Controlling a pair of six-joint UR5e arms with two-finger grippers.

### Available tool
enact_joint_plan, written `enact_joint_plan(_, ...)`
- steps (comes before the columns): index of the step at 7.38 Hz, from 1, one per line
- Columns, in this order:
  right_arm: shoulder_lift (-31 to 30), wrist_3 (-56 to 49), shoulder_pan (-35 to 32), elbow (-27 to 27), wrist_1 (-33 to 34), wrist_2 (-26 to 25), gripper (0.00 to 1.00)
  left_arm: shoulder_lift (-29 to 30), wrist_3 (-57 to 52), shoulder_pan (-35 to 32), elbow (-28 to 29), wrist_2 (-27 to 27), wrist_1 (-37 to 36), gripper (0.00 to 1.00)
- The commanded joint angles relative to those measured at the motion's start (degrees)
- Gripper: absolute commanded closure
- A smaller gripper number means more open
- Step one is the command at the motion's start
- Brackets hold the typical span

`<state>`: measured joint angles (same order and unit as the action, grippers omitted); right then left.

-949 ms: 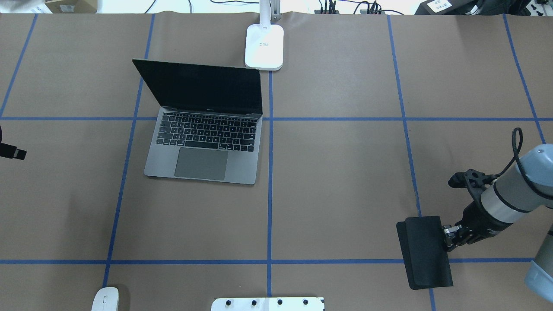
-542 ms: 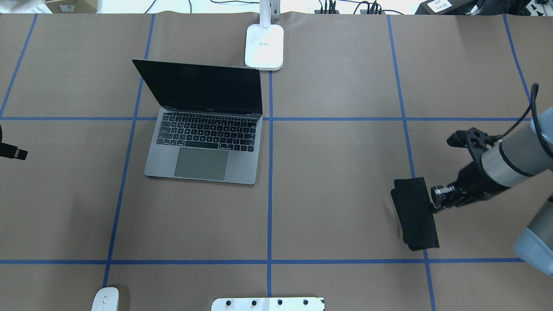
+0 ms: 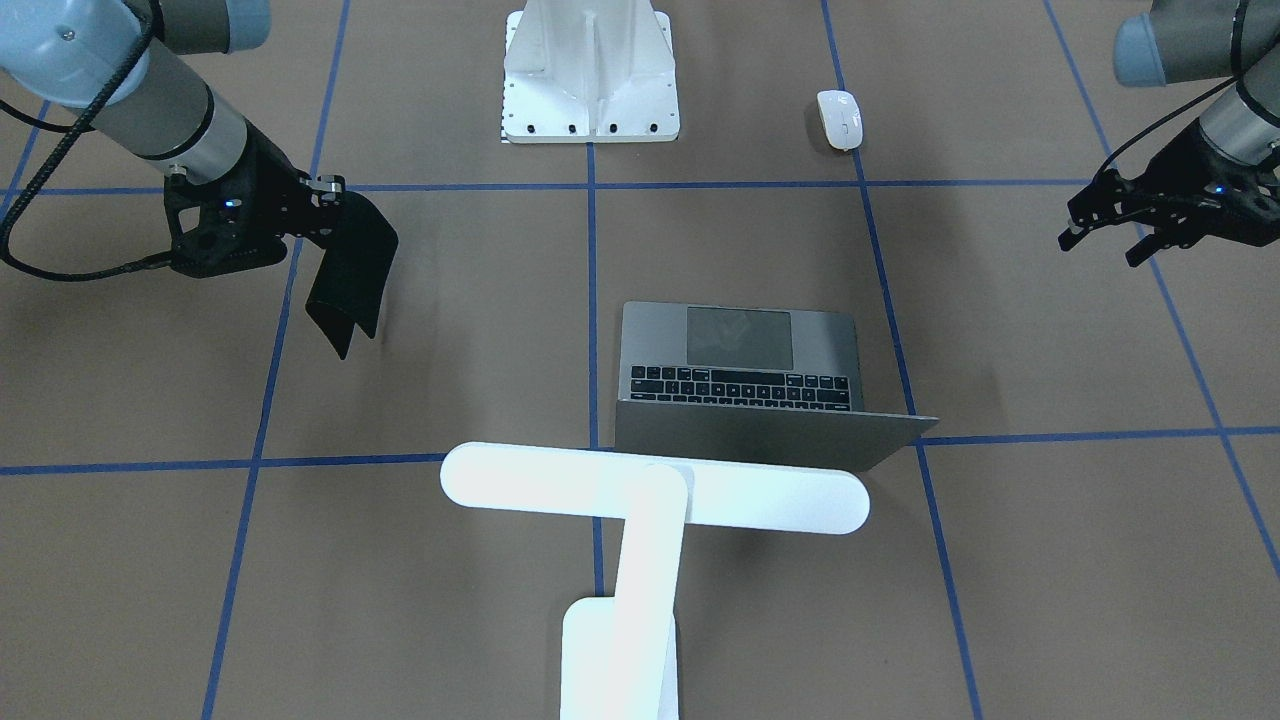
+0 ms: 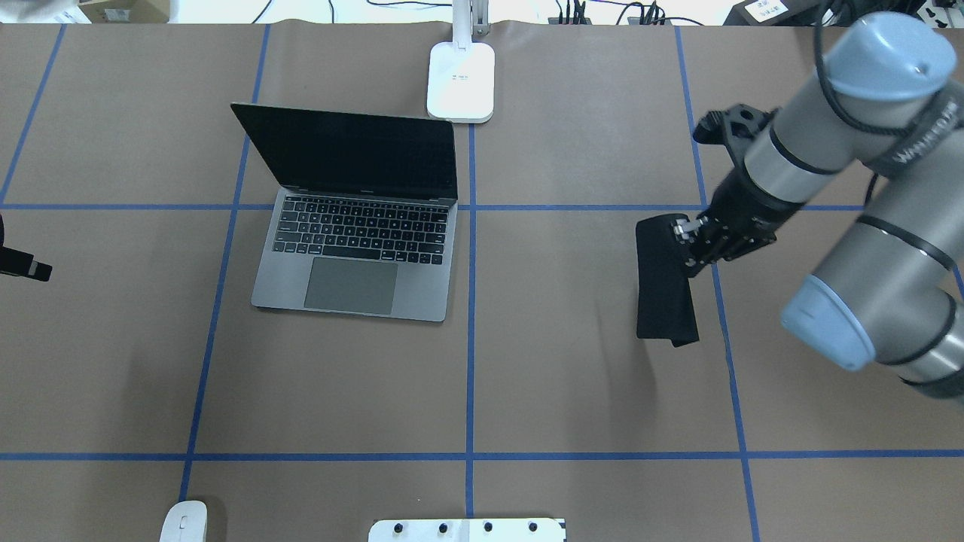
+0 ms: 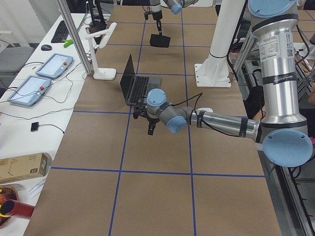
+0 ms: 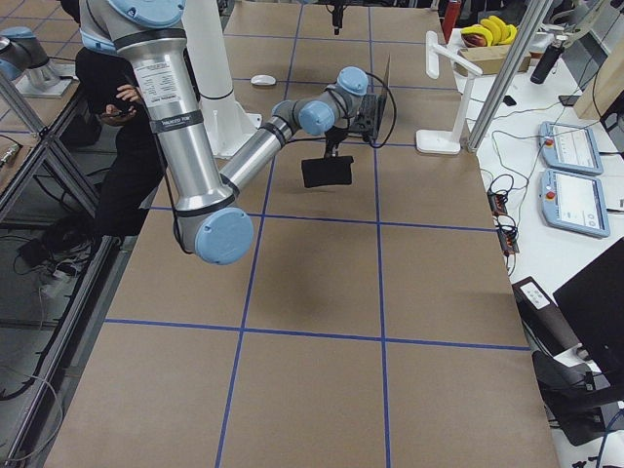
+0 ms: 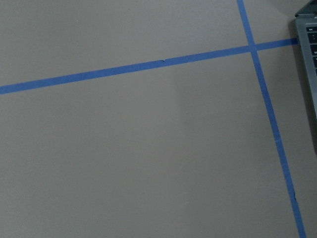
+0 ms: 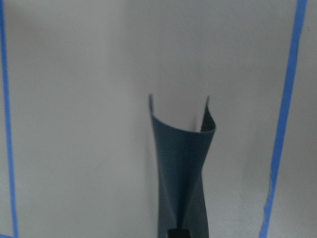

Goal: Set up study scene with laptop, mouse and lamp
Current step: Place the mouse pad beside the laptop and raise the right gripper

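Observation:
The laptop [image 4: 354, 260] stands open at the table's left centre, its screen towards the lamp [image 4: 461, 79] at the far edge. In the front view the lamp's bar head [image 3: 655, 490] hangs over the laptop's lid [image 3: 760, 435]. The white mouse [image 4: 184, 521] lies at the near left edge. My right gripper [image 4: 689, 245] is shut on one edge of a flat black mat [image 4: 663, 290] and holds it above the table's right half. The mat hangs curled in the right wrist view [image 8: 183, 168]. My left gripper [image 3: 1100, 245] hovers open and empty at the far left.
The white ribbed pedestal [image 3: 590, 70] with bolt holes stands at the near edge's middle. Blue tape lines grid the brown table. The left wrist view shows bare table and the laptop's corner [image 7: 309, 49].
My right gripper has carried the black mat up from the near right of the table, away from the robot and slightly left. The mat now hangs curled. The left arm has barely moved.

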<state>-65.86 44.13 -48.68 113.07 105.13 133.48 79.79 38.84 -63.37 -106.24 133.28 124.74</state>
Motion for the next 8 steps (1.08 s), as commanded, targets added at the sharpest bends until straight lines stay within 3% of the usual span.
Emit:
enact_joint_plan(1, 9.76, -5.61, -0.53, -6.52, 6.49, -3.13, 0.93, -0.07, 4.21, 0.0, -0.55, -0.04, -0.02, 0.0)
enact_joint_plan(5, 23.03, -8.36, -1.5, -20.85, 6.67, -3.14, 0.93, 0.02, 8.98, 0.26, -0.55, 0.14, -0.02, 0.0)
enact_joint_plan(8, 23.23, -8.36, -1.5, -21.93, 6.67, -2.88, 0.92, 0.02, 8.98, 0.26, -0.55, 0.23, -0.02, 0.0)
